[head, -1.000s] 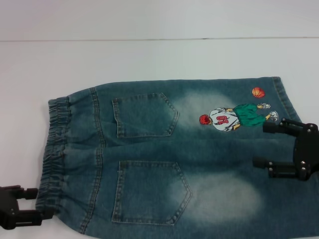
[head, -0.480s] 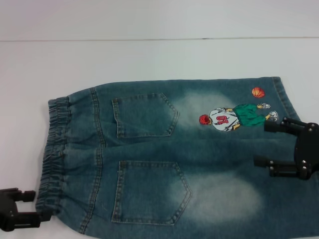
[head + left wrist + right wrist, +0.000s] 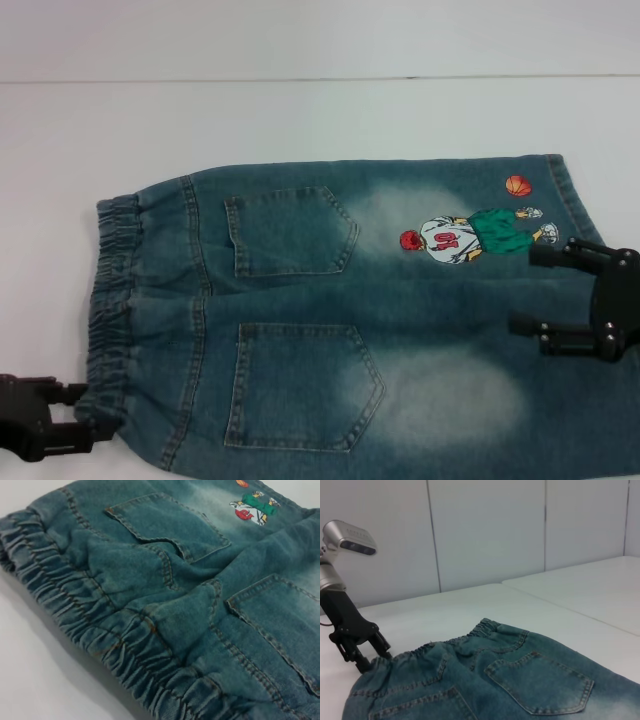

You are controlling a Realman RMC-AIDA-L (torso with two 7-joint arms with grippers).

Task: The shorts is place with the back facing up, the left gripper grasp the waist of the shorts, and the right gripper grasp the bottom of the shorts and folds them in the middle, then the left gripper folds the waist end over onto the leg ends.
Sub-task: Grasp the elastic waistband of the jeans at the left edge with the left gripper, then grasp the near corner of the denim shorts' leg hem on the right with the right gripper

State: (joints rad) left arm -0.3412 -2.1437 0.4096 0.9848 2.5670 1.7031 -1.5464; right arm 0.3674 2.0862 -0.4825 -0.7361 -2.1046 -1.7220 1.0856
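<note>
The blue denim shorts lie flat with both back pockets up. The elastic waist is on the left and the leg ends are on the right. My left gripper is open at the near corner of the waist, its fingertips reaching the fabric's edge. The left wrist view shows the gathered waist close up. My right gripper is open over the leg end, just below the embroidered basketball player. The right wrist view looks along the shorts to the left gripper at the waist.
The shorts rest on a white table whose far edge meets another white table. The near edge of the shorts runs out of the head view at the bottom. The left arm's wrist camera stands above the waist.
My left gripper has come down slightly at the waist's near corner. The right gripper has hardly moved.
</note>
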